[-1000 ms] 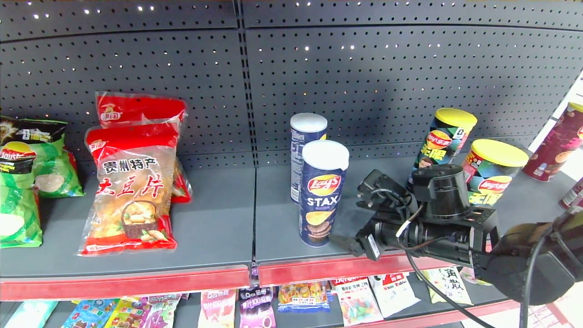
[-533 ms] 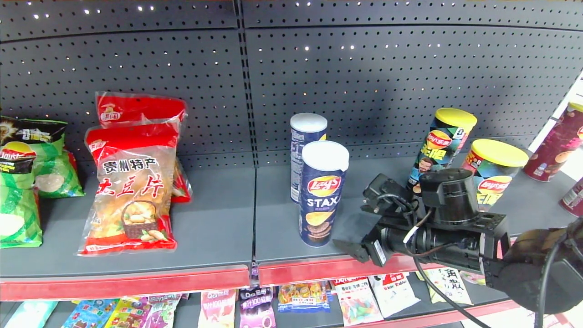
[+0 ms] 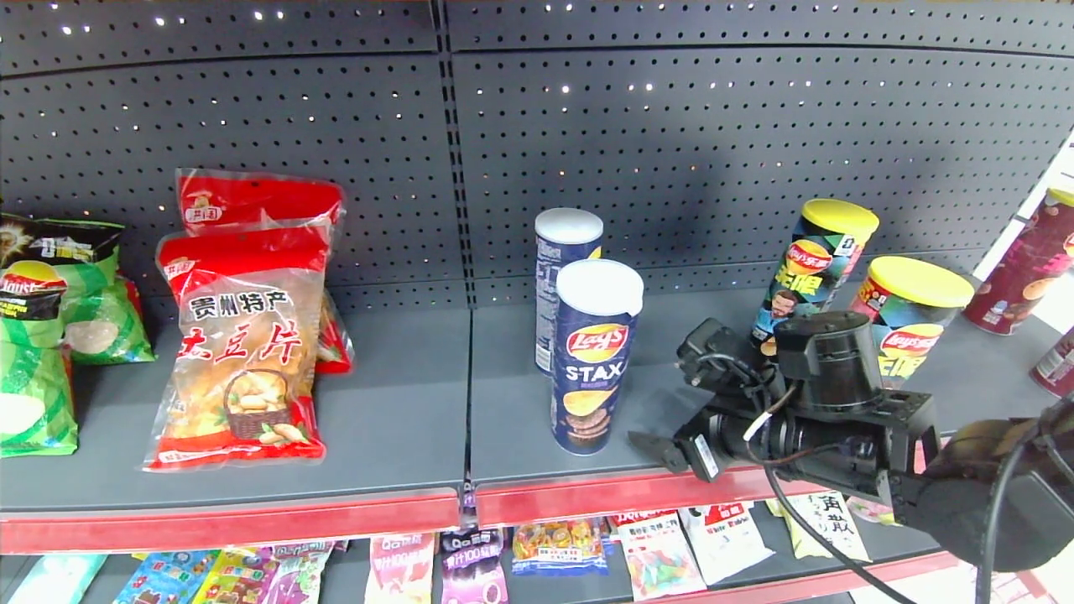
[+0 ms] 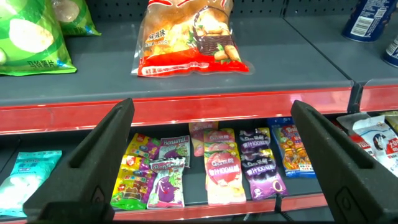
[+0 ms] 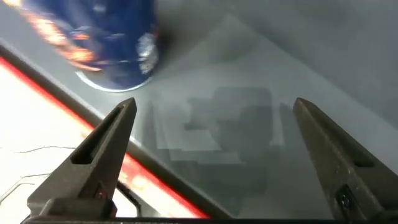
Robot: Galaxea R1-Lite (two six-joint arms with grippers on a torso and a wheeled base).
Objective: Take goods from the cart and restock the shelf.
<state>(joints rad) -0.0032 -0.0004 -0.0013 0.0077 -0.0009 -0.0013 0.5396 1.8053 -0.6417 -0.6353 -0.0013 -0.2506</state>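
Two tall blue chip cans stand on the grey shelf (image 3: 394,419), the front can (image 3: 594,356) right before the rear can (image 3: 564,252). My right gripper (image 3: 671,394) hovers over the shelf's front part, just right of the front can, open and holding nothing. The right wrist view has the blue can (image 5: 112,43) beyond and to one side of the open right gripper (image 5: 214,106), with bare shelf between the fingers. My left gripper (image 4: 211,107) is open and empty in front of the shelf's red edge (image 4: 186,109).
Red snack bags (image 3: 243,344) and green chip bags (image 3: 33,335) stand on the shelf's left part. Two yellow-lidded cans (image 3: 910,315) stand behind my right arm, dark red cans (image 3: 1024,264) farther right. Small packets (image 3: 470,562) fill the lower shelf.
My right gripper has drawn back slightly to the right, away from the front blue can. The cans and bags have not moved.
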